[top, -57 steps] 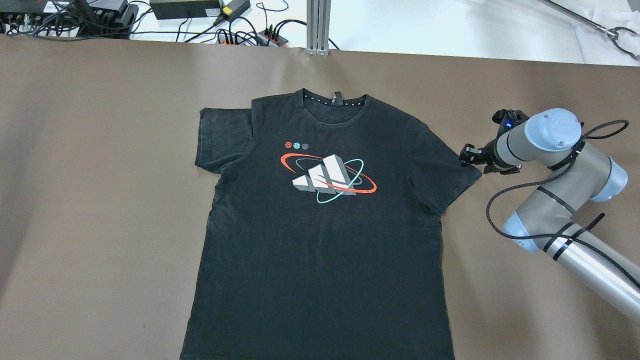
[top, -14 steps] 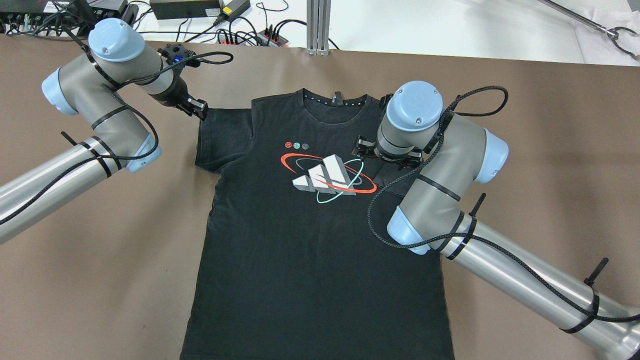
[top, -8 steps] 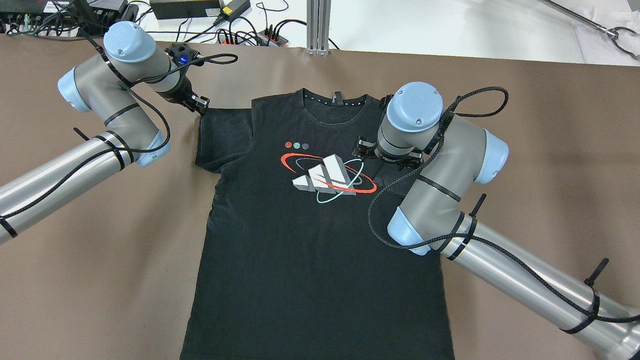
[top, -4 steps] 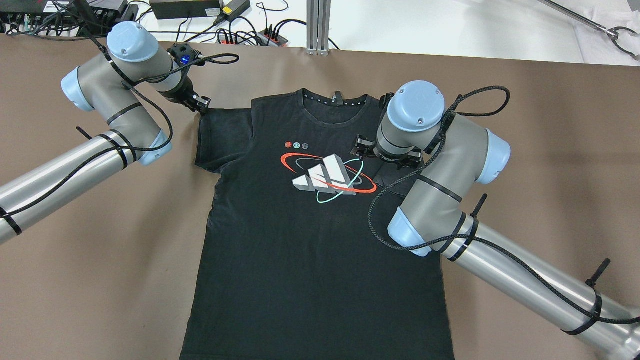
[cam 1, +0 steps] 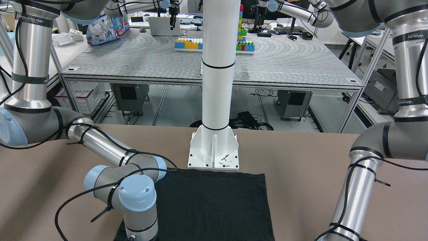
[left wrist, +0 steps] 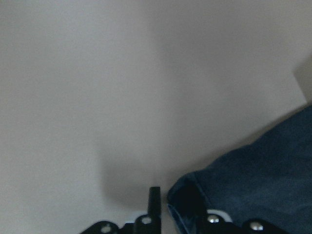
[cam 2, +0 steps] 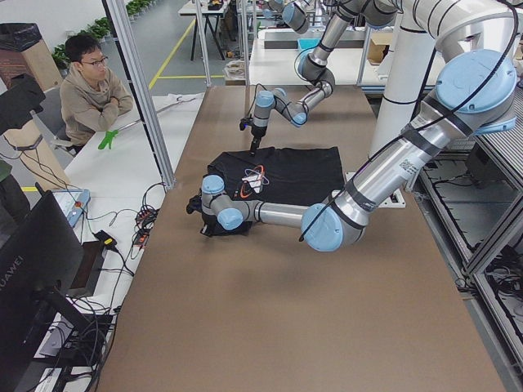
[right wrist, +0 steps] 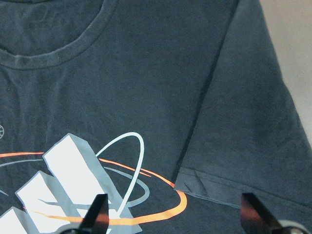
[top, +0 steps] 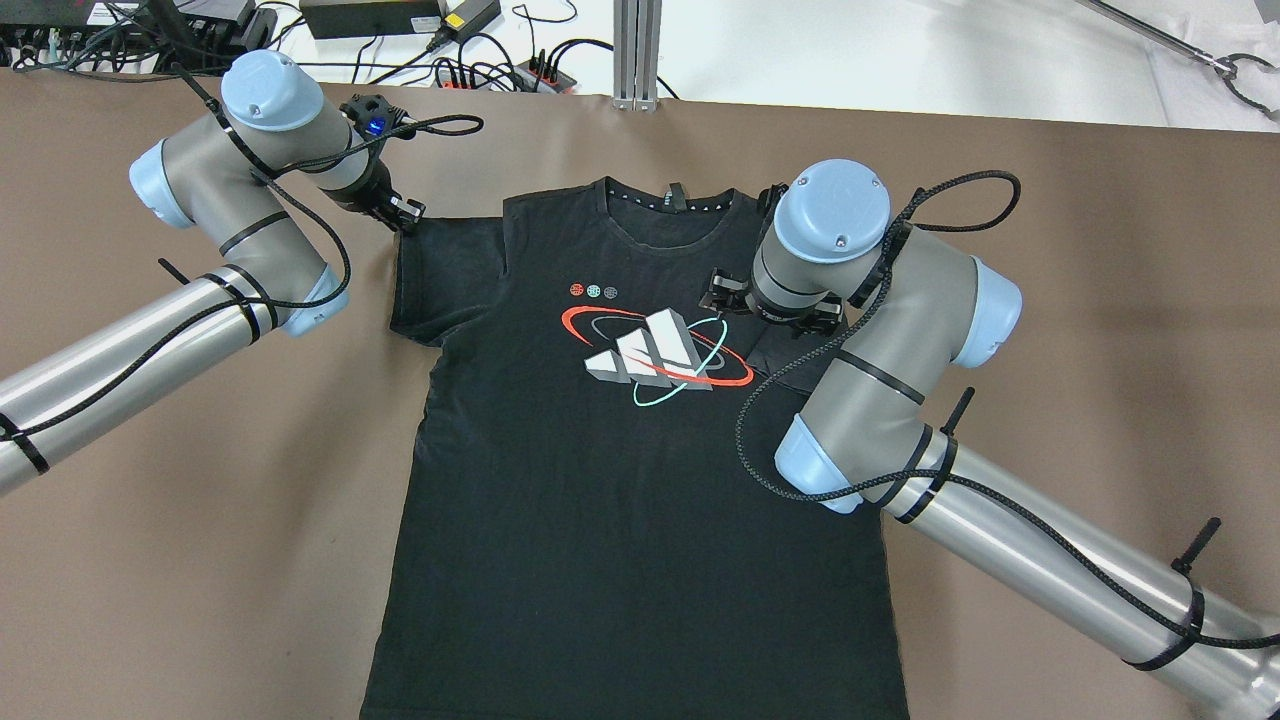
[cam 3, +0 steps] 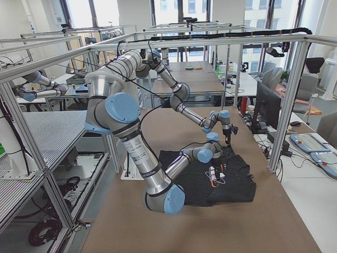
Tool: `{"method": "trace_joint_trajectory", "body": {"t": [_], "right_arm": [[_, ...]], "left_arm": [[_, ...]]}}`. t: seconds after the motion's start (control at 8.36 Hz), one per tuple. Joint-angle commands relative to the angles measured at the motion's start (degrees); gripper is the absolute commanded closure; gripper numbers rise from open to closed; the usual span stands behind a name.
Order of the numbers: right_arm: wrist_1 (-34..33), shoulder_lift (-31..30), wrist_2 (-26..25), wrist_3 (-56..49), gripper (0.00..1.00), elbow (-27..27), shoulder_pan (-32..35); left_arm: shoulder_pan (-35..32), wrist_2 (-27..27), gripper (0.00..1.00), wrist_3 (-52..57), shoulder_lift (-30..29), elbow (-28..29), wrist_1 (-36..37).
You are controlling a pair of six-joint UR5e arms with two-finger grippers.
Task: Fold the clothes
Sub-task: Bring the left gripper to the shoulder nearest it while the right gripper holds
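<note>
Overhead exterior view: the left gripper (top: 404, 212) sits at the upper outer corner of the spread sleeve (top: 445, 275), in the upper left of the frame, touching the black T-shirt (top: 640, 520). In the left wrist view, one finger (left wrist: 154, 200) shows at bottom centre, just beside the sleeve's hemmed corner. The hem covers the place of the other finger. The jaws stand narrow, but it cannot be told whether they clamp the cloth.

In the right wrist view, the right gripper (right wrist: 174, 210) is spread wide and holds nothing. Its two fingertips (right wrist: 99, 208) stand at the bottom edge, one over the white and orange print (right wrist: 73, 165), the other near the hem of the folded sleeve (right wrist: 243, 122). That sleeve lies turned inward onto the chest. The gripper points down at the shirt, to the right of the print and below the collar (top: 668, 205).

The left arm (top: 150, 340) enters at the left edge of the overhead frame, rises toward the upper right and bends back at the elbow. Its wrist reaches right to the sleeve corner. The right arm (top: 1000, 540) enters at the lower right corner, crosses the shirt's right edge and bends, with its wrist over the chest.

The T-shirt lies flat, print up, at the centre of the brown table (top: 180, 560), with its collar toward the top of the frame. In the front-facing view its bottom hem lies just beside the base of the white post (cam 1: 214, 157).
</note>
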Motion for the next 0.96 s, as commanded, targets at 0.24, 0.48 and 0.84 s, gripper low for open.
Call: {"method": "trace_joint_trajectory", "body": {"t": [0.24, 0.48, 0.84], "right_arm": [[-0.06, -0.22, 0.0, 0.01, 0.05, 0.11, 0.0], [-0.06, -0.22, 0.0, 0.01, 0.05, 0.11, 0.0], [-0.06, -0.22, 0.0, 0.01, 0.05, 0.02, 0.0]], "left_arm": [[-0.1, -0.49, 1.0, -0.09, -0.01, -0.33, 0.09], [-3.17, -3.2, 1.0, 1.48, 1.12, -3.91, 0.35], [-3.09, -4.53, 1.0, 0.71, 10.52, -15.51, 0.61]]}}
